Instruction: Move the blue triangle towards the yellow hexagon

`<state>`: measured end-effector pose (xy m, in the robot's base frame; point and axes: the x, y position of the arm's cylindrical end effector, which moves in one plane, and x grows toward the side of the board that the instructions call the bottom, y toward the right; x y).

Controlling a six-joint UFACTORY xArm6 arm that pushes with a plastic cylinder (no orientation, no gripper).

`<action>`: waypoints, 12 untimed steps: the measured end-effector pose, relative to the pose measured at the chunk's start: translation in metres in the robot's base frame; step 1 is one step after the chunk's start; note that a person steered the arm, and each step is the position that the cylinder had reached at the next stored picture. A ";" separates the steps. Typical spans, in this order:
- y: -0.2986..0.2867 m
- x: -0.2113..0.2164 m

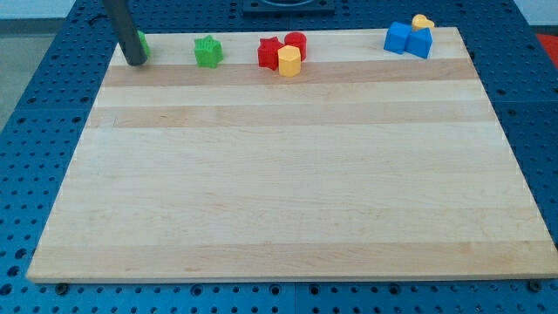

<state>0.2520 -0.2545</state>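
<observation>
Two blue blocks sit side by side at the board's top right, a left one [398,37] and a right one [419,44]. I cannot tell which of them is the triangle. A small yellow block [422,21] sits just behind them. The yellow hexagon [289,61] lies at the top middle, touching a red star [269,52] and a red cylinder [296,41]. My tip [135,63] rests on the board at the top left corner, far to the left of the blue blocks and the hexagon.
A green block [142,44] sits right behind the rod, partly hidden. A green star [207,51] lies between the rod and the red star. The wooden board [288,192] lies on a blue perforated table.
</observation>
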 end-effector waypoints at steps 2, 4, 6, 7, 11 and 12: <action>0.022 0.036; 0.134 0.129; 0.215 0.138; 0.282 0.136; 0.449 0.098; 0.489 0.084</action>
<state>0.3361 0.2342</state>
